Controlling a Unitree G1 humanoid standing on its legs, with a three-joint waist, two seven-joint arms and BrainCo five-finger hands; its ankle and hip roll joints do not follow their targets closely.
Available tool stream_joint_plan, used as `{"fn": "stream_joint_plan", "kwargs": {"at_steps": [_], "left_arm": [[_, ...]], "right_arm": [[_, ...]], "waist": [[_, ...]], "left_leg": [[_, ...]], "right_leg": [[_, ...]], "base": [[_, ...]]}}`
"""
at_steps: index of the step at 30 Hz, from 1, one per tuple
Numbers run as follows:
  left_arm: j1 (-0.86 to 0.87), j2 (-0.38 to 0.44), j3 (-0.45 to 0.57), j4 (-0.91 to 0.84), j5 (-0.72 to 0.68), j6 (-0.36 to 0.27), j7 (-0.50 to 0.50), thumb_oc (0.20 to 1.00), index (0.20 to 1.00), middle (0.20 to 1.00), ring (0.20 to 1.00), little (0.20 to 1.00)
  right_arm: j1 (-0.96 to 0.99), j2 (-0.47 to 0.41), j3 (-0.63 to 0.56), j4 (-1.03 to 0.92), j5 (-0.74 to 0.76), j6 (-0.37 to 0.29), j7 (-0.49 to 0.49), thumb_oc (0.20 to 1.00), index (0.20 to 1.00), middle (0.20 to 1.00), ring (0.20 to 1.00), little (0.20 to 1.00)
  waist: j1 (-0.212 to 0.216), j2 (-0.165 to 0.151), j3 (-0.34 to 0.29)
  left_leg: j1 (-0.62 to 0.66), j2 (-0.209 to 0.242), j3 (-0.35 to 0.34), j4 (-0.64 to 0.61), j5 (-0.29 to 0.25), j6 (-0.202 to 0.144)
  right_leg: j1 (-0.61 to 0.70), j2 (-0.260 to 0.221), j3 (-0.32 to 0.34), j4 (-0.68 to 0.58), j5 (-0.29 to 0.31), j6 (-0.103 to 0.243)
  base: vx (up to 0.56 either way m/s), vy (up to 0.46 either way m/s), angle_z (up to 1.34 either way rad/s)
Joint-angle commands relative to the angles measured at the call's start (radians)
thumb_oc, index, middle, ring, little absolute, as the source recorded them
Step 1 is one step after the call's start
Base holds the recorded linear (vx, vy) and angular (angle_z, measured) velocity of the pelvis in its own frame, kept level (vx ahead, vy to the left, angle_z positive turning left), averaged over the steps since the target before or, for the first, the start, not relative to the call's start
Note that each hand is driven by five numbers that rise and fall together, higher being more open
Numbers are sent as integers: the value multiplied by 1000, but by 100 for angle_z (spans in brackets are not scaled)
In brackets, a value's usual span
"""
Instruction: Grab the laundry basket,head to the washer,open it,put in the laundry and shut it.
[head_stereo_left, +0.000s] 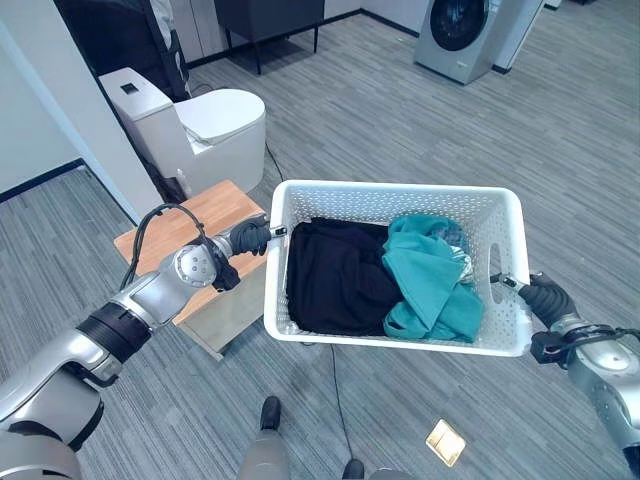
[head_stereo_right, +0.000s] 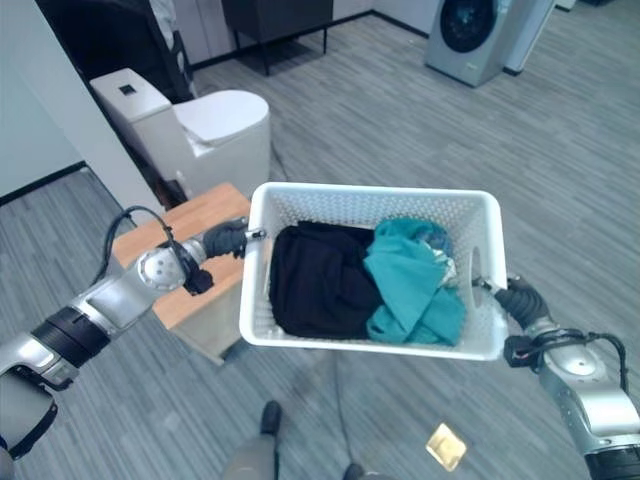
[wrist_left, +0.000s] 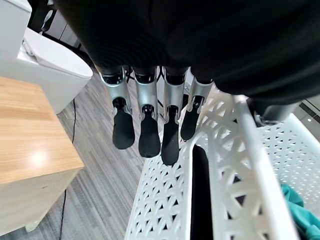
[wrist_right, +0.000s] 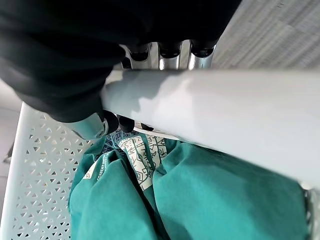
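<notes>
White basket (head_stereo_left: 400, 197), both robot hands gripping

The laundry basket (head_stereo_left: 400, 200) was white perforated plastic holding soft black cloth (head_stereo_left: 335, 275) and teal cloth (head_stereo_left: 430, 275); the side table (head_stereo_left: 200, 215) had smooth pale wood.

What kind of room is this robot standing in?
Probably a mock home or demo space, not a real bathroom: a toilet and a front-loading washer stand openly on grey plank flooring.
</notes>
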Motion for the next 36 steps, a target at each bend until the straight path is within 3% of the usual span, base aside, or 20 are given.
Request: {"fn": "stream_joint_plan", "kwargs": {"at_steps": [1, 2, 3, 4, 6, 7, 9, 11, 14, 16, 18, 21, 23, 25, 26, 27, 28, 29, 34, 36], "left_arm": [[-110, 37, 142, 82, -76, -55, 50, 200, 200, 200, 200, 200], [-101, 38, 151, 73, -78, -55, 55, 200, 200, 200, 200, 200], [-100, 38, 152, 72, -78, -55, 55, 200, 200, 200, 200, 200], [-89, 42, 159, 68, -72, -58, 55, 200, 200, 200, 200, 200], [-56, 57, 180, 68, -57, -58, 53, 200, 200, 200, 200, 200], [-13, 73, 209, 59, -53, -57, 43, 200, 200, 200, 200, 200], [16, 84, 230, 56, -59, -60, 40, 200, 200, 200, 200, 200], [31, 102, 251, 49, -59, -57, 36, 200, 200, 200, 200, 200], [57, 124, 268, 44, -48, -55, 31, 200, 200, 200, 200, 200], [102, 147, 302, 30, -49, -51, 28, 200, 200, 200, 200, 200], [152, 166, 360, 11, -54, -45, 25, 200, 200, 200, 200, 200], [148, 162, 372, 31, -63, -42, 35, 200, 200, 200, 200, 200], [113, 149, 342, 44, -74, -48, 38, 200, 200, 200, 200, 200], [110, 142, 338, 46, -75, -48, 37, 200, 200, 200, 200, 200], [105, 131, 330, 53, -73, -47, 38, 200, 200, 200, 200, 200], [104, 118, 328, 57, -69, -48, 38, 200, 200, 200, 200, 200], [108, 95, 338, 75, -61, -53, 46, 200, 200, 200, 200, 200], [109, 73, 345, 103, -49, -64, 49, 200, 200, 200, 200, 200], [111, 48, 322, 124, -69, -73, 51, 200, 200, 200, 200, 200], [124, 28, 320, 127, -78, -75, 48, 200, 200, 200, 200, 200]], "right_arm": [[-17, -53, -161, -45, 116, -86, -4, 200, 200, 200, 200, 200], [-10, -44, -162, -54, 112, -85, -7, 200, 200, 200, 200, 200], [-10, -44, -164, -55, 112, -85, -8, 200, 200, 200, 200, 200], [-13, -39, -158, -56, 107, -85, -7, 200, 200, 200, 200, 200], [-26, -27, -137, -53, 102, -88, -5, 200, 200, 200, 200, 200], [-44, -12, -115, -45, 98, -94, -1, 200, 200, 200, 200, 200], [-65, 4, -103, -23, 82, -107, -6, 200, 200, 200, 200, 200], [-88, 40, -73, -16, 73, -100, 0, 200, 200, 200, 200, 200], [-126, 72, -28, 7, 54, -102, 14, 200, 200, 200, 200, 200], [-140, 114, 9, 10, 33, -84, 43, 200, 200, 200, 200, 200], [-176, 153, 61, 29, -19, -61, 69, 200, 200, 200, 200, 200], [-210, 169, 82, 69, -36, -67, 67, 200, 200, 200, 200, 200], [-205, 155, 68, 90, -27, -63, 67, 200, 200, 200, 200, 200], [-199, 148, 61, 91, -31, -56, 69, 200, 200, 200, 200, 200], [-196, 141, 57, 95, -25, -55, 69, 200, 200, 200, 200, 200], [-195, 139, 55, 94, -25, -55, 69, 200, 200, 200, 200, 200], [-198, 135, 53, 89, -27, -54, 71, 200, 200, 200, 200, 200], [-220, 135, 62, 89, -31, -52, 76, 200, 200, 200, 200, 200], [-220, 113, 68, 96, -24, -51, 82, 200, 200, 200, 200, 200], [-220, 99, 69, 93, -8, -57, 77, 200, 200, 200, 200, 200]], "waist": [[-34, -59, 19], [-30, -54, 17], [-31, -55, 18], [-22, -55, 14], [11, -44, 6], [37, -38, -3], [41, -35, -10], [46, -33, -37], [77, -53, -61], [100, -71, -74], [72, -44, -45], [48, -8, -33], [4, 20, -21], [-9, 27, -22], [-22, 26, -23], [-32, 26, -25], [-40, 22, -26], [-50, 22, -32], [-69, 12, -87], [-83, 23, -89]], "left_leg": [[-40, 35, 67, 350, -194, 129], [-71, -21, 82, 342, -260, 122], [-80, -21, 93, 339, -239, 134], [-102, -75, 90, 298, -264, 139], [-126, -167, 69, 190, -242, 138], [-133, -220, 64, 42, -202, 130], [-166, -231, 130, 16, -210, 121], [-126, -206, 191, -14, -186, 155], [-113, -246, 133, 1, -192, 184], [-61, -288, 117, 0, -225, 223], [36, -283, 109, -20, -273, 293], [98, -262, 79, -54, -279, 310], [187, -250, 21, -94, -287, 292], [203, -243, 6, -96, -294, 284], [219, -246, -17, -94, -309, 274], [238, -245, -31, -97, -325, 267], [276, -252, -47, -96, -365, 258], [353, -245, -47, -106, -403, 244], [409, -194, -74, -54, -437, 207], [368, -136, -28, 116, -371, 164]], "right_leg": [[51, -45, 40, -224, 140, 93], [63, -36, 51, -224, 118, 95], [54, -40, 40, -223, 129, 92], [53, -40, 44, -223, 122, 94], [63, -19, 56, -216, 106, 100], [82, -6, 66, -207, 77, 105], [112, -1, 71, -201, 48, 107], [124, 5, 76, -195, 34, 107], [124, -9, 101, -120, 22, 124], [89, -60, 120, 63, 133, 206], [-65, -108, 190, 475, 343, 263], [-192, -110, 195, 618, 319, 255], [-280, -128, 211, 450, 226, 204], [-264, -115, 218, 358, 201, 193], [-263, -94, 258, 189, 190, 188], [-262, -88, 287, 58, 206, 192], [-292, -105, 311, -143, 306, 224], [-330, -113, 238, -251, 361, 249], [-257, -104, 220, -202, 373, 212], [-201, -96, 168, -186, 335, 181]], "base": [[99, -109, 20], [23, -43, 24], [133, -69, 39], [66, -18, 11], [304, -45, 1], [463, -72, -28], [366, -65, -93], [416, -9, -84], [454, 23, -26], [461, 121, -49], [505, 164, -97], [293, 50, -16], [436, -29, 14], [244, -89, 49], [372, -153, 62], [521, -202, 71], [779, -272, 52], [794, -291, 49], [419, -198, 38], [367, -300, 60]]}}
